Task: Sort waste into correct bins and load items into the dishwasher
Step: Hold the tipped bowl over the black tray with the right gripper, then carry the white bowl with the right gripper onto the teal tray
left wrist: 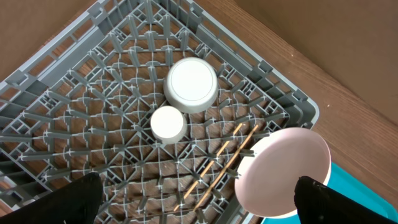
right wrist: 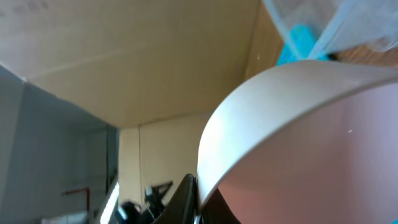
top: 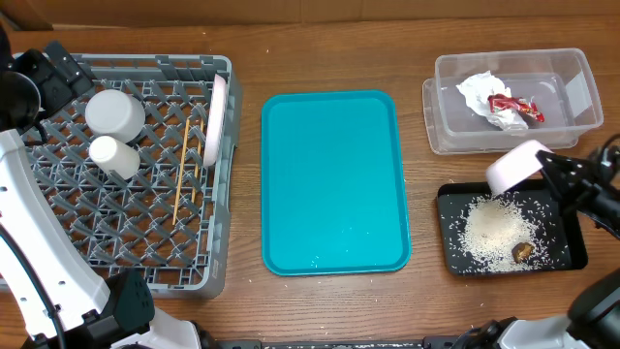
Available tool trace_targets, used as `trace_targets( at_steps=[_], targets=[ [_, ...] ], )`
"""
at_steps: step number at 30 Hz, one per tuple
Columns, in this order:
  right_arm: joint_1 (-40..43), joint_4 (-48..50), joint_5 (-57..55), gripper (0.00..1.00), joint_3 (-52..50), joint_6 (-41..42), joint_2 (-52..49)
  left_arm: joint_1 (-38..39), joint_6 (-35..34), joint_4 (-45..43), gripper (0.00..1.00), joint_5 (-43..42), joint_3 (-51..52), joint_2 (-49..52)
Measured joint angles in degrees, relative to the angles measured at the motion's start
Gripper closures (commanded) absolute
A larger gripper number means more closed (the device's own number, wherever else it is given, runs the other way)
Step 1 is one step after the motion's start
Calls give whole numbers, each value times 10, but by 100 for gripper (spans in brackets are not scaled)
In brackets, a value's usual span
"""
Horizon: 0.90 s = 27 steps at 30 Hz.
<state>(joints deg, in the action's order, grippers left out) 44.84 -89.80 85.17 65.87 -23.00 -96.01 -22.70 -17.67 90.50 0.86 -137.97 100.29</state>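
Filling the frame's left, the grey dish rack (top: 116, 242) holds 1 plate (top: 215, 121) on edge, with the left claw (left wrist: 198, 200) spread wide and empty over its upper-left corner. At lower right, the right claw (top: 544, 171) pinches a small white bowl (top: 513, 167), tilted above the black tray (top: 562, 254), presumably to dump rice grains (top: 494, 231) there.

Grey lattice rack (top: 126, 242), teal tray (top: 334, 184), black tray (top: 573, 254) (white-speckled), red-and-brown wrapper (top: 513, 107)
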Motion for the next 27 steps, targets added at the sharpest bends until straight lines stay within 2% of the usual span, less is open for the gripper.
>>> trace_targets(
  at_steps=[6, 11, 14, 17, 22, 27],
  targets=[
    [-58, -39, -1, 96, 91, -53, 30, 0, 0, 0, 0, 0, 0, 0],
    [-110, -17, -16, 96, 209, -47, 40, 0, 0, 0, 0, 0, 0, 0],
    [-141, 78, -77, 96, 266, 41, 42, 0, 0, 0, 0, 0, 0, 0],
    [-197, 153, -249, 96, 312, 206, 43, 0, 0, 0, 0, 0, 0, 0],
    [-318, 184, -450, 96, 338, 349, 43, 0, 0, 0, 0, 0, 0, 0],
    [-480, 218, -614, 96, 339, 428, 43, 0, 0, 0, 0, 0, 0, 0]
  ],
)
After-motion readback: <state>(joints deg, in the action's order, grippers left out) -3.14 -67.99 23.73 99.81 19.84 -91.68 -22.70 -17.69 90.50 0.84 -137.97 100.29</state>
